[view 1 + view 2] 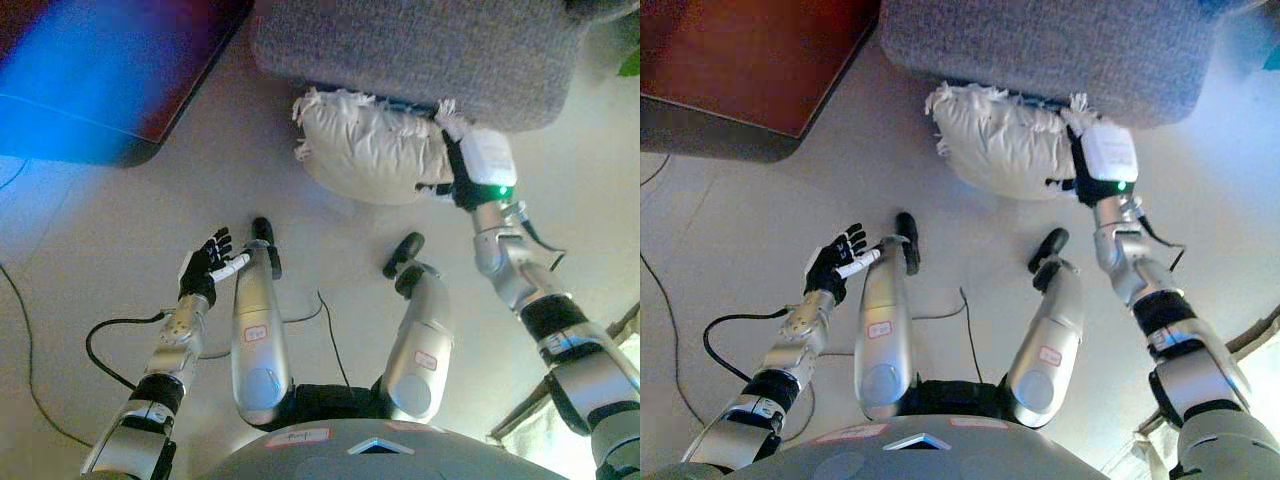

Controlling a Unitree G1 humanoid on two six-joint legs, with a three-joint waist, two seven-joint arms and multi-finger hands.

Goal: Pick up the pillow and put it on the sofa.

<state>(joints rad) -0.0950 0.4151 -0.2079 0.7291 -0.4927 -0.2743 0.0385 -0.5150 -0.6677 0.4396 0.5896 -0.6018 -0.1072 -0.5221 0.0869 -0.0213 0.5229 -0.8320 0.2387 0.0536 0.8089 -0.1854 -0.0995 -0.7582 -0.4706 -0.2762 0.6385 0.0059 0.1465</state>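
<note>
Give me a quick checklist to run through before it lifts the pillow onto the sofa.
1. Pillow within reach: ok, it lies on the floor against the grey sofa front.
2. Right robot hand at the pillow: ok, at its right end.
3. Right robot hand's hold secure: cannot tell, the fingers are hidden against the pillow.
4. Left robot hand helping: not ok, it hangs open over bare floor, apart from the pillow.
5. Pillow free to lift: ok, its top edge shows in front of the sofa's front edge.
6. Sofa seat free: cannot tell, only its front part shows.
</note>
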